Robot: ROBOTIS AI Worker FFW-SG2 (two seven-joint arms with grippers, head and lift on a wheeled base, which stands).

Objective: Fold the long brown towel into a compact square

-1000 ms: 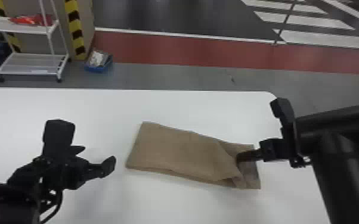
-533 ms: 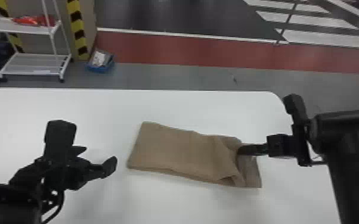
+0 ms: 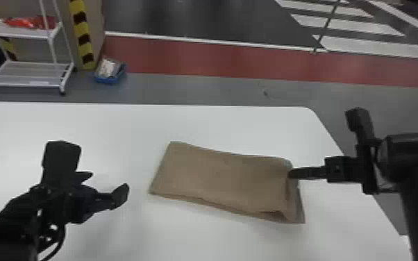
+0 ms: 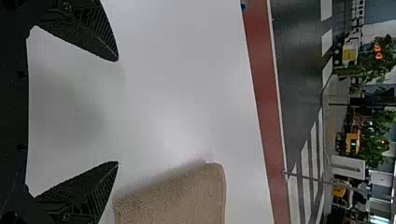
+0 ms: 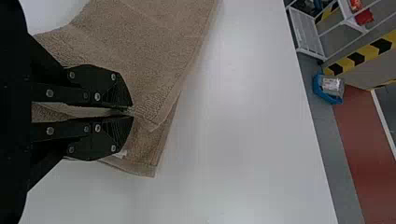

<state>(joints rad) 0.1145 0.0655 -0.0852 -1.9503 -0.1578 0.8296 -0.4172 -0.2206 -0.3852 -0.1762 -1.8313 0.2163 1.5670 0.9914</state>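
While my left gripper holds its fingers apart, I've got the right gripper clamped on the nubby brown towel, a folded rectangle, bunched at that end, on the smooth white table.

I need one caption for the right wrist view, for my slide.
Right gripper pinching the layered brown towel on the white table.

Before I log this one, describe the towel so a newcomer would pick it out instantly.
Start with the white table. Between the open left pincer and the right pincer, which grips its right end, lies the folded towel. Its brown, textured cloth sets it apart from the hard black pincers.
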